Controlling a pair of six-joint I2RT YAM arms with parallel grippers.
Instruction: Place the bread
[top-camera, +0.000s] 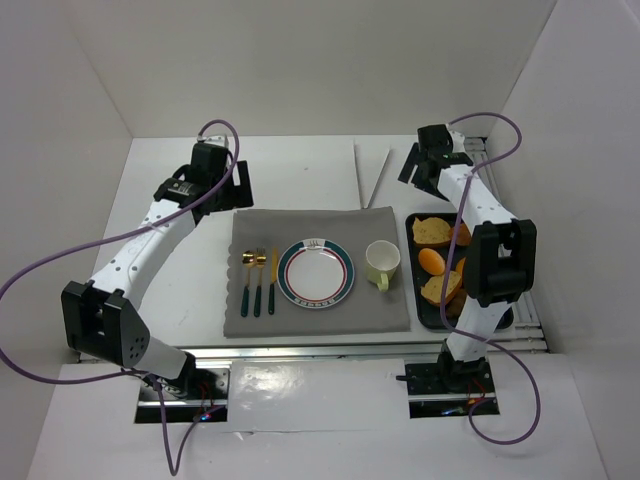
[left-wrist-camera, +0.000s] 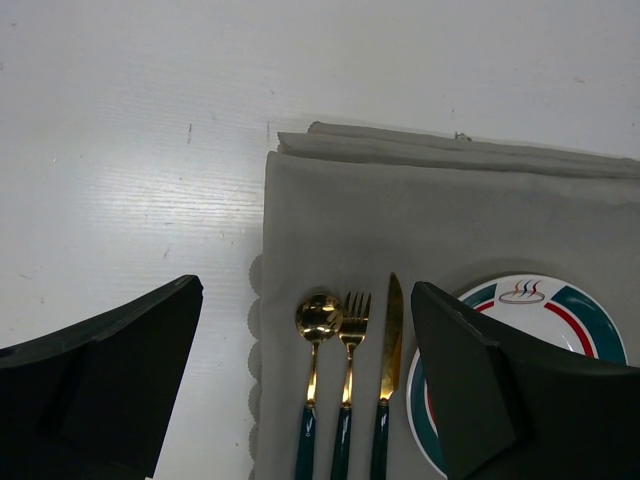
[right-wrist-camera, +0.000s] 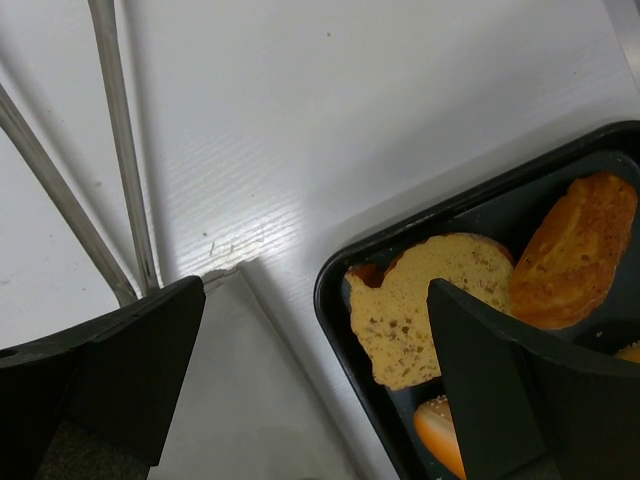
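Pincers both spread wide, pinching nothing. My left pincer (left-wrist-camera: 305, 375) hangs over the grey mat (left-wrist-camera: 300, 220), at 10 o'clock from the plate (top-camera: 316, 273). The bread (right-wrist-camera: 405, 315) lies in the black tray (right-wrist-camera: 335, 275) at 3 o'clock, below my right pincer (right-wrist-camera: 315, 360). Two metal rods (top-camera: 372, 178) lie beyond at 12.

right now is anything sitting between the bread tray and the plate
Yes: the mug stands on the mat between the tray and the plate, so a straight carry would pass over it. Nothing visible lies between the open right gripper and the bread slice.
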